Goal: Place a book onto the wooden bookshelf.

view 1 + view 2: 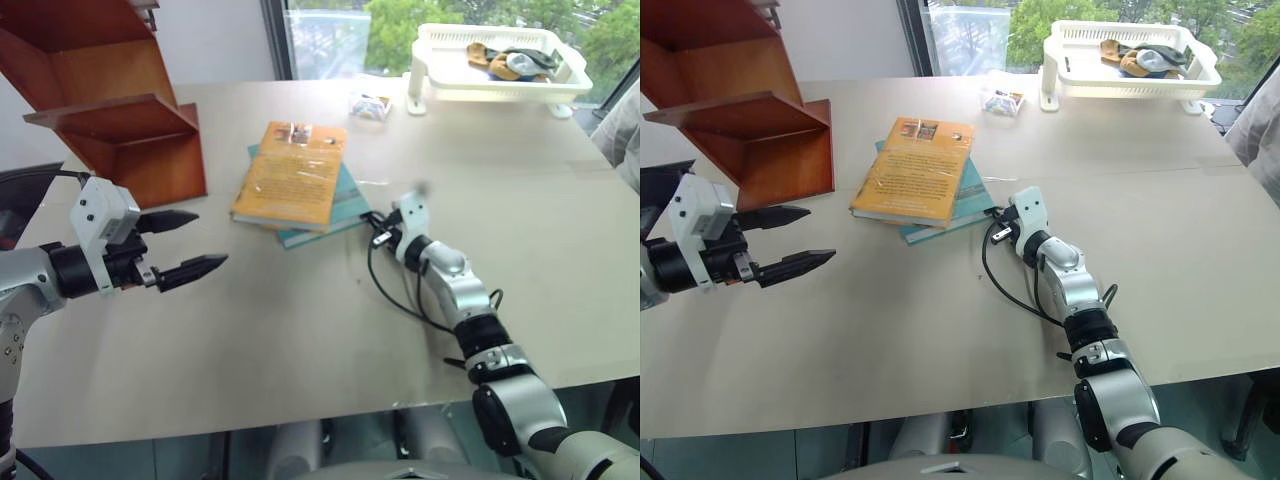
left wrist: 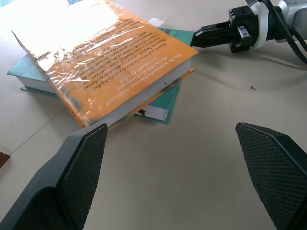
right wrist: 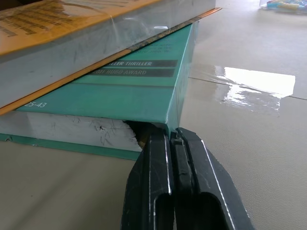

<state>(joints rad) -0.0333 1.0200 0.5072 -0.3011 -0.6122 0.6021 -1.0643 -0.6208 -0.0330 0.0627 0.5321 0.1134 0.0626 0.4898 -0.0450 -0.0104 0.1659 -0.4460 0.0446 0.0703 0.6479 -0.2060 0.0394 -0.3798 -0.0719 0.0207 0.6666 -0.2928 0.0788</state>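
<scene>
table [image 1: 300, 340]: beige top, carries everything; bare stretch between both arms.
bookshelf [image 1: 110, 110]: reddish-brown stepped unit at far left corner of table, shelves bare, well apart from the books. Risk: long carry over from the stack, so a weak grip could drop the load on the way.
tray [image 1: 500, 80]: white slotted basket at far right, out of the way, no likely clash.
book [image 1: 292, 172]: orange-yellow glossy paperback, lies flat on top of the stack mid-table, cover up, one corner overhanging. Not on the shelf yet. Risk: slick wrap, may slide off if the stack gets shoved or tipped.
green book [image 3: 120, 91]: teal one under it, corner poking out toward the right arm. Risk: wrong target; if lifted or nudged, the orange one goes with it or skids off.
left gripper [image 1: 180, 245]: fingers spread wide, empty, hovers above the table left of the stack, aimed at it. Risk: no support on that side yet, book could be pushed toward it.
right gripper [image 3: 173, 143]: fingers pressed together, tips pinching the green book's lower corner, low near the table. Risk: looks like a grip on the wrong book; tips may pry up the whole stack, or tear the already ragged corner.
cable [image 1: 385, 285]: black loop off the right wrist, lying on the table. Risk: could snag on the books' corner.
</scene>
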